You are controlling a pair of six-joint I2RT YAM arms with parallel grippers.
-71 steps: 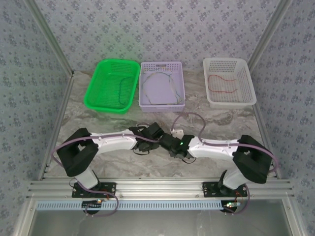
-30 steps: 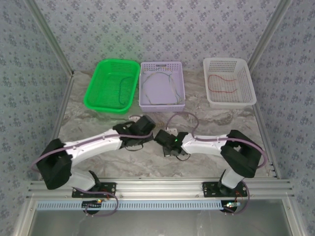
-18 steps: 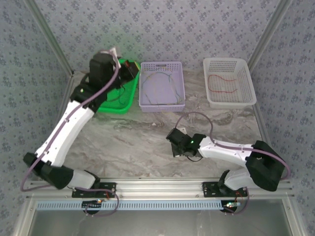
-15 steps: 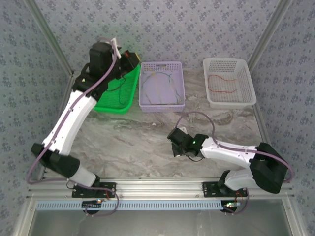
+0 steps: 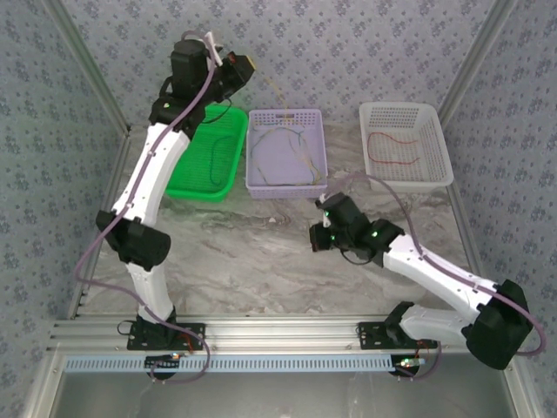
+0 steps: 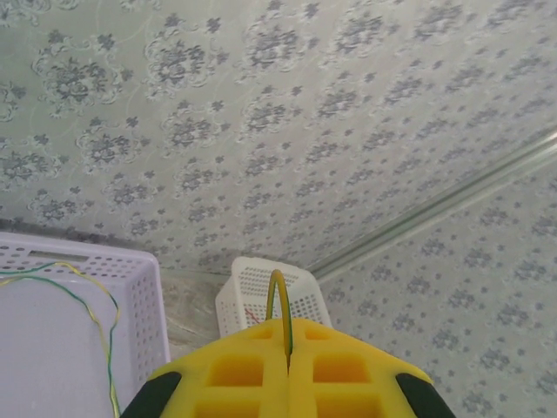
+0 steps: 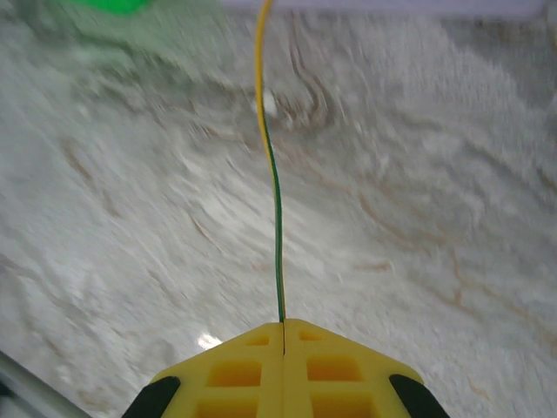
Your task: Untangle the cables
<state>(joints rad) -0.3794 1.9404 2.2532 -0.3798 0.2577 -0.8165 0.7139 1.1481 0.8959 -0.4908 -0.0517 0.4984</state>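
Patterned wall panels enclose a marbled worktop (image 5: 235, 252) carrying three baskets along its far edge. Most of the cables (image 5: 291, 152) lie looped together in the purple basket (image 5: 285, 113). A dark wire (image 5: 214, 161) lies in the green basket (image 5: 198, 193) and a red wire (image 5: 392, 148) in the white basket (image 5: 409, 183). One yellow-green wire (image 7: 277, 200) is lifted out. The left jaws, on the raised left arm (image 5: 157, 165), are together and clamped on it high above the baskets. The right jaws, on the right arm (image 5: 426, 266), are together and clamped on a yellow-green strand low over the worktop, near the front of the purple basket. Whether both hold the same wire cannot be told for certain. Handling judgement: the wires are very thin, light and limp. They will likely sag, snag on neighbouring loops and on the basket perforations, and may slip through a pinch under tension. Take hold near an end or on a free span clear of crossings, and draw slowly.
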